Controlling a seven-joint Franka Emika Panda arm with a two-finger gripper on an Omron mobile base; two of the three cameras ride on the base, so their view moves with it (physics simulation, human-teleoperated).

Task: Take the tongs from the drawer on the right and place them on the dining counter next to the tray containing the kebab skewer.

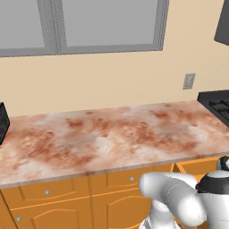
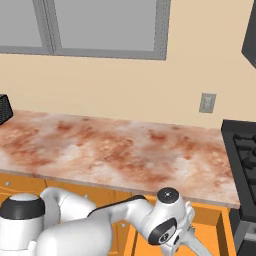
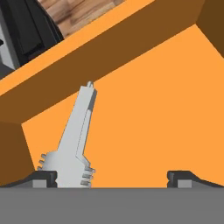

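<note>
The drawer (image 3: 166,109) stands pulled out, and the hand view looks down onto its orange floor. On that floor lie the tongs (image 3: 74,140), slim and light grey, with the narrow end pointing away and the toothed end near the lower edge. My gripper (image 3: 113,179) is open still well above the floor. Its left fingertip (image 3: 43,177) appears in the hand view right beside the toothed end of the tongs, and nothing is between the jaws. In the right base view my wrist (image 2: 167,222) reaches down into the open drawer (image 2: 212,227) under the worktop. The dining counter and the tray with the kebab skewer are out of view.
A long marbled wall worktop (image 1: 112,134) runs across in front, with closed orange drawers and doors (image 1: 49,192) beneath it. A black stove (image 2: 245,155) borders the open drawer on the right. A dark appliance (image 1: 2,120) sits at the far left.
</note>
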